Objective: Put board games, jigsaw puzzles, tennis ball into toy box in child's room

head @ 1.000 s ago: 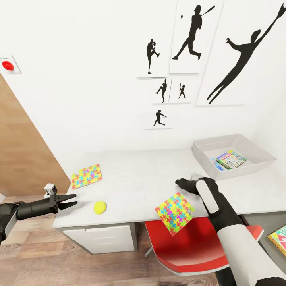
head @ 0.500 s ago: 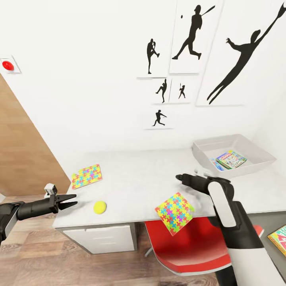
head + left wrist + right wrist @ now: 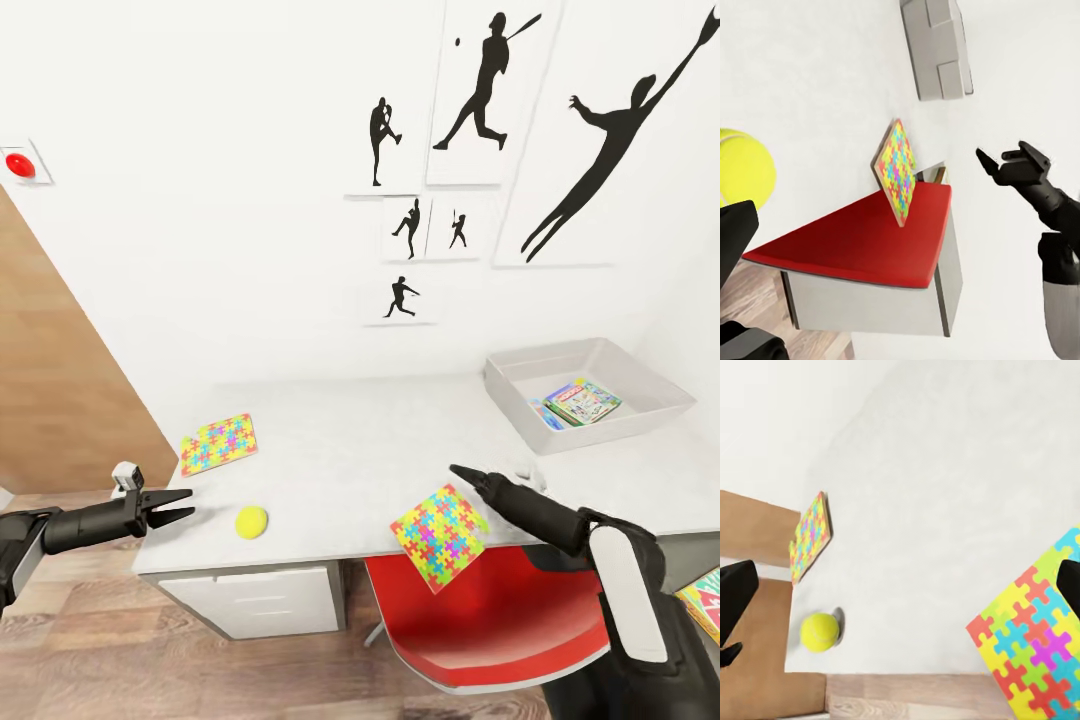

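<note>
A jigsaw puzzle (image 3: pixel 440 535) juts over the front edge of the table (image 3: pixel 350 440), tilted above the chair; it also shows as the near puzzle (image 3: pixel 1035 652) and puzzle (image 3: pixel 898 172). My right gripper (image 3: pixel 465 474) hovers open just behind and right of it, its fingers (image 3: pixel 735 600) wide apart and holding nothing. A second puzzle (image 3: pixel 218 443) lies flat at the table's left end. The tennis ball (image 3: pixel 251 521) rests near the front edge, and my open left gripper (image 3: pixel 176 507) points at it from the left. The toy box (image 3: pixel 640 375) at the back right holds board games (image 3: pixel 585 400).
A red-and-white chair (image 3: pixel 480 620) is tucked under the table below the overhanging puzzle. A yellow-green flat box (image 3: pixel 705 600) lies on the lower dark side unit at the far right. White drawers (image 3: pixel 250 600) stand under the table's left end.
My right arm has drawn back and down toward the near right, and its gripper now sits lower beside the overhanging puzzle. The left arm, puzzles and ball have not moved.
</note>
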Available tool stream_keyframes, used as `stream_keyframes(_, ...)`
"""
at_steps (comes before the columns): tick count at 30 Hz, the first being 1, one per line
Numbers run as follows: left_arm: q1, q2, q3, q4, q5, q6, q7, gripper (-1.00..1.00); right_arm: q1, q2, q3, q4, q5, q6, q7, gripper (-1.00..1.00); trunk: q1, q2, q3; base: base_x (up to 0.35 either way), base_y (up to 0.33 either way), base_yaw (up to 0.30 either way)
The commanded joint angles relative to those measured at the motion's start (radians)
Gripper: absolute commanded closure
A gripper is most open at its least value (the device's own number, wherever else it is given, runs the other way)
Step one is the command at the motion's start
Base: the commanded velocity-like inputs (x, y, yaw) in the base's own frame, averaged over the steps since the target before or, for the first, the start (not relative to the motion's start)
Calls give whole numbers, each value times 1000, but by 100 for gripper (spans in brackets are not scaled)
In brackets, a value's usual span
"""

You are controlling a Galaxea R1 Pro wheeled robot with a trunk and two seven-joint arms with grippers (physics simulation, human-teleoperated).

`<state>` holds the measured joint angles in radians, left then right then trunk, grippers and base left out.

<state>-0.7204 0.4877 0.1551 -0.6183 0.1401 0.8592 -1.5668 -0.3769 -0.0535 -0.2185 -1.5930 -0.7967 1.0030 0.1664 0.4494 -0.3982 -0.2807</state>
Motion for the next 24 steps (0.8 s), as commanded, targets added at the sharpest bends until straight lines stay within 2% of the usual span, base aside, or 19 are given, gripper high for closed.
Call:
stream_keyframes(1,-1,0,0,0,0,11,-4,-100,16,0,-18,0,8,5,47,-100,1,-2,-2,0,0,0)
stream_keyframes(3,-1,0,0,0,0,11,-4,-100,57,-1,-51,-1,8,4,136,-100,1,-2,-2,0,0,0)
stream_keyframes(7,-1,-1,-1,0,0,11,-4,-100,103,-1,-83,-1,10,4,270,-100,1,-2,-2,0,0,0)
stream_keyframes(12,-1,0,0,0,0,11,-4,-100,112,-1,-91,-1,10,3,364,-100,1,-2,-2,0,0,0)
stream_keyframes(16,-1,0,0,0,0,11,-4,-100,114,-6,-109,-1,11,3,436,-100,1,-2,-2,0,0,0)
stream_keyframes(24,-1,-1,-2,0,-1,12,-4,-100,115,-13,-137,-1,11,2,468,-100,1,-2,5,0,0,0)
